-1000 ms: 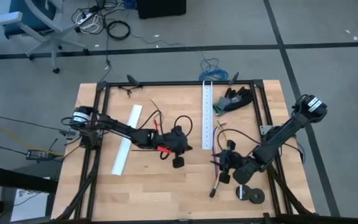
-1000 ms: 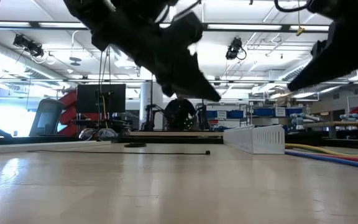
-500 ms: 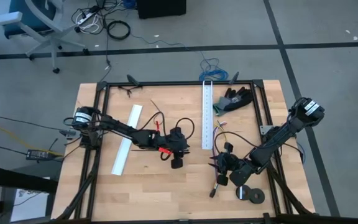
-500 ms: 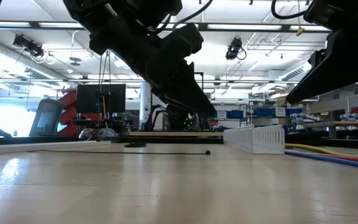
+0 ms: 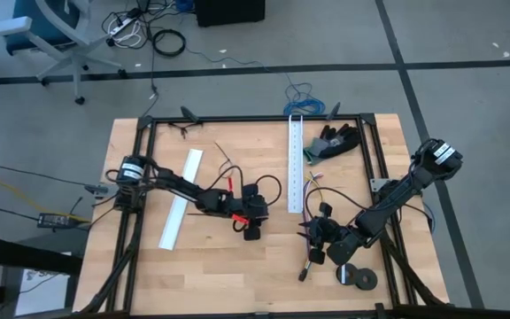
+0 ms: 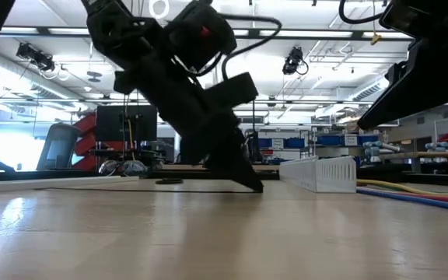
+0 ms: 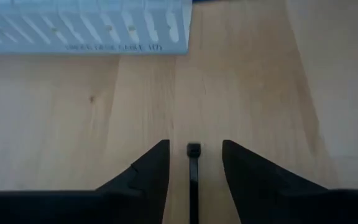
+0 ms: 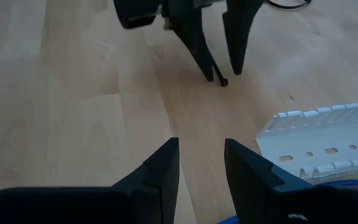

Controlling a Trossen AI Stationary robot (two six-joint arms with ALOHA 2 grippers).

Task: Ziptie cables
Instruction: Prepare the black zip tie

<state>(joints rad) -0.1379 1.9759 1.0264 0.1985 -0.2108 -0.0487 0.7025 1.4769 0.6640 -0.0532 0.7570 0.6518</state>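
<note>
On my wooden table (image 5: 211, 266) lie a white slotted channel, straight up the middle, and a plain white strip, slanted to my left. A black roll of tape (image 5: 357, 276) rests near the front edge. A blue office chair (image 5: 38, 31) stands on the floor behind.

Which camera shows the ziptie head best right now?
The left wrist view: the ziptie lies between the open left claw. The low and right wrist views show it small; the high view hides it.
</note>
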